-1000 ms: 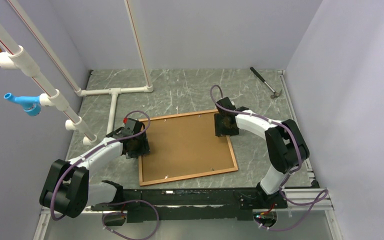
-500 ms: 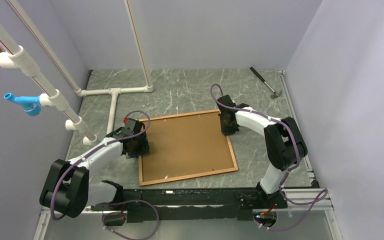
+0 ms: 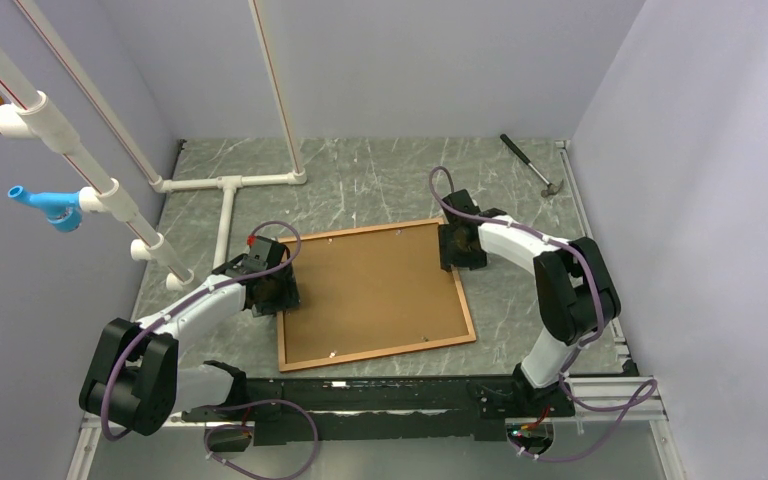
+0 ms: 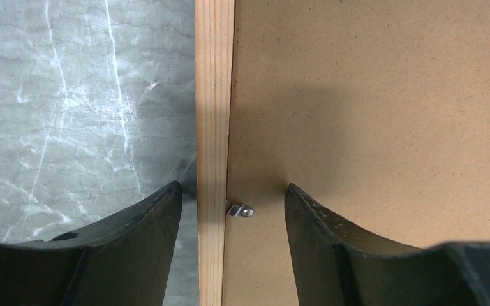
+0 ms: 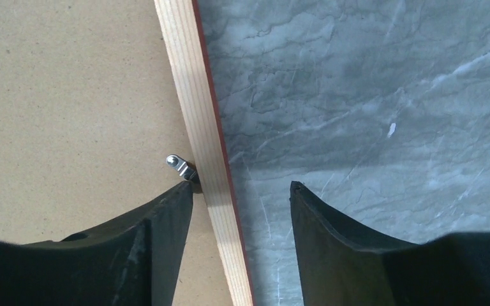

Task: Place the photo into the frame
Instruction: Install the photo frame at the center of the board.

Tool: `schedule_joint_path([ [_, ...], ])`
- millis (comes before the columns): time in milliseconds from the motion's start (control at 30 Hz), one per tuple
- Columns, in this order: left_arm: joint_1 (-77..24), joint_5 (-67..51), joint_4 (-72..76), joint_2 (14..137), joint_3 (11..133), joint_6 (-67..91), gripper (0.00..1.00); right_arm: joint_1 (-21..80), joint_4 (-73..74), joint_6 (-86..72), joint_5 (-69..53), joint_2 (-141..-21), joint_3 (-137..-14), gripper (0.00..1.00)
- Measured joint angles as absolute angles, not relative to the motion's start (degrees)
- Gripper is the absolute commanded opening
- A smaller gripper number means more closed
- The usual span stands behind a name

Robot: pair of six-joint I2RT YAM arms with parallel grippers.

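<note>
Frame position: the frame (image 3: 378,353) lies flat on the grey marbled table (image 3: 360,185), back side up, slightly skewed, between the two arms.
Frame contents: I see a brown backing panel (image 3: 370,290) filling the whole opening.
Left claw: the left gripper (image 4: 233,188) stands over the frame's left rail, fingers spread wide. One finger is above the table and the other above the panel, with the rail between them. It pinches nothing.
Left tab: a small metal tab (image 4: 239,209) juts from the rail onto the panel, between the fingers.
Right claw: the right gripper (image 5: 241,185) straddles the right rail near the far corner, also spread and empty.
Right tab: a second metal tab (image 5: 180,164) sits just beside the panel-side fingertip.
Contact: I cannot tell whether either claw's fingertips touch the surface.
Surroundings: a hammer (image 3: 530,165) lies at the far right, well apart.
</note>
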State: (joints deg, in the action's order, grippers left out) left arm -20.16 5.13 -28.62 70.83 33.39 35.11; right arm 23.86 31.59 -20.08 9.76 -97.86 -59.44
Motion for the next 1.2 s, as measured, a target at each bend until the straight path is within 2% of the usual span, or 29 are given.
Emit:
schedule_joint_path([
  [600,-20.16,4.91,-27.68,71.16,33.39,34.81,0.63,23.4,31.0,-19.64,6.24,-99.42,-60.9,0.62],
  [633,-20.16,4.86,-27.64,71.22,33.39,34.72,0.63,23.4,30.89,-19.62,5.96,-99.55,-60.95,0.59],
  [700,-20.16,4.8,-27.64,71.37,33.45,34.61,0.63,23.35,30.87,-19.46,5.23,-100.07,-61.39,0.44],
  [800,-20.16,4.78,-27.49,71.44,33.47,34.52,0.63,23.38,30.87,-19.42,3.75,-100.88,-62.11,0.4],
  [900,-20.16,4.78,-27.31,71.48,33.47,34.52,0.63,22.98,31.4,-19.55,3.46,-101.16,-62.43,0.3],
  [1000,-20.16,4.75,-27.2,71.53,33.47,34.52,0.63,22.63,31.75,-19.57,2.94,-101.41,-62.7,0.1],
  [1067,-20.16,4.78,-27.2,71.53,33.47,34.52,0.63,22.46,31.83,-19.62,2.81,-101.54,-62.76,0.0],
  [1200,-20.16,4.75,-27.2,71.53,33.47,34.52,0.63,21.98,32.47,-19.68,2.57,-101.95,-63.31,0.0],
])
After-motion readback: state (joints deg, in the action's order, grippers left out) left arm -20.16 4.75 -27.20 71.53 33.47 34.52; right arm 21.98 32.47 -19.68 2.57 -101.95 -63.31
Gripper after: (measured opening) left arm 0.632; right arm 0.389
